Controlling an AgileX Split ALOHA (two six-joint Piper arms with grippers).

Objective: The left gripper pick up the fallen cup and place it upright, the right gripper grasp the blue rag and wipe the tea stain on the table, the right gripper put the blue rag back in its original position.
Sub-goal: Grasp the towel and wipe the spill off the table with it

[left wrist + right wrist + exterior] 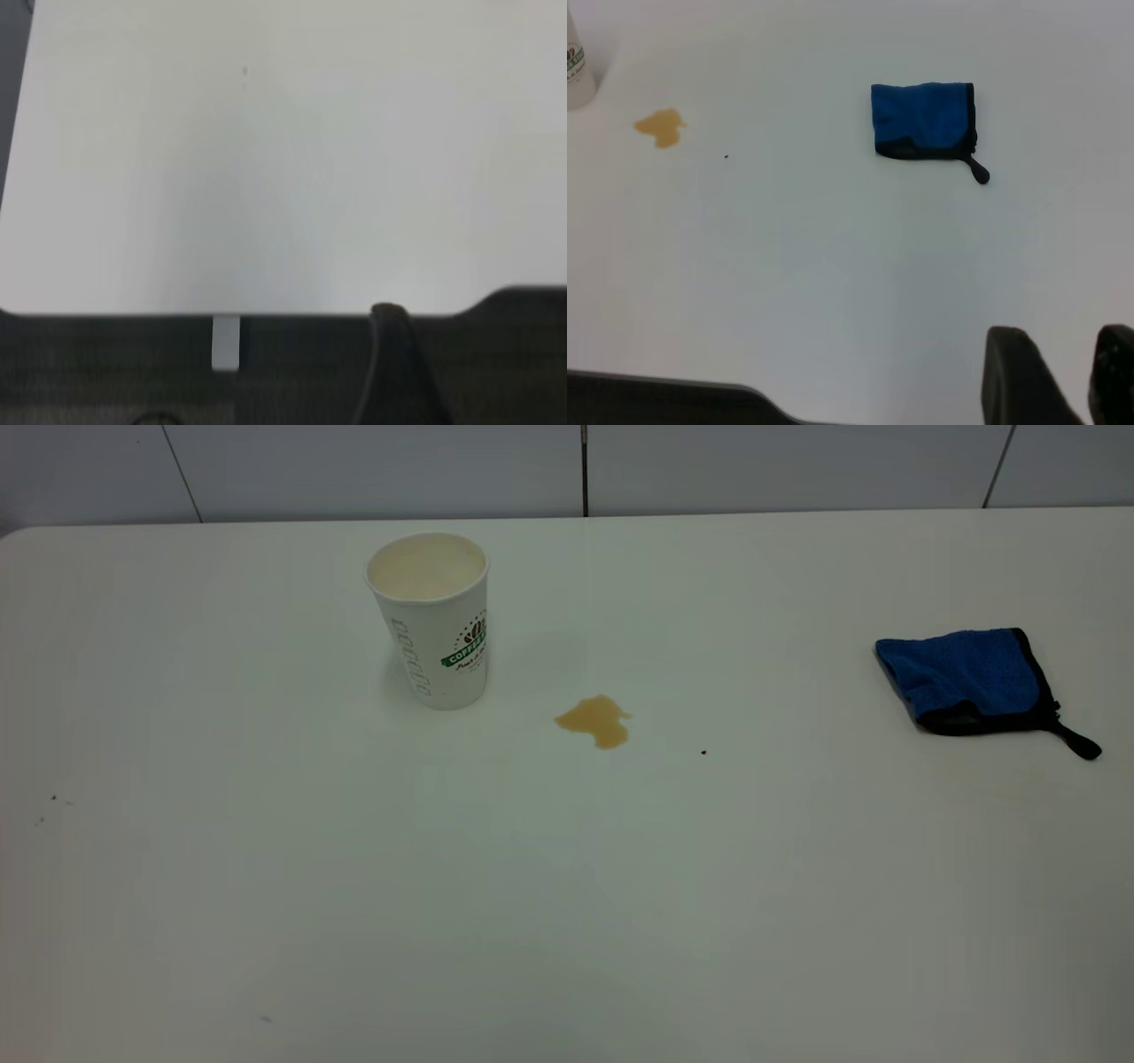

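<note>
The cup (431, 618) stands upright on the table (567, 886), left of centre, its cream inside showing; its base shows at the edge of the right wrist view (576, 62). The tea stain (595, 720) lies on the table just right of the cup, also in the right wrist view (661, 127). The blue rag (970, 678) lies folded at the far right, with its black loop tail pointing away from the cup; it also shows in the right wrist view (923, 119). My right gripper (1061, 354) is open and empty, well back from the rag. My left gripper (394, 332) is at the table's near edge, far from the cup.
A tiny dark speck (703, 752) lies right of the stain. A few more specks (53, 799) lie at the far left. A grey panelled wall (567, 469) rises behind the table's far edge. Neither arm shows in the exterior view.
</note>
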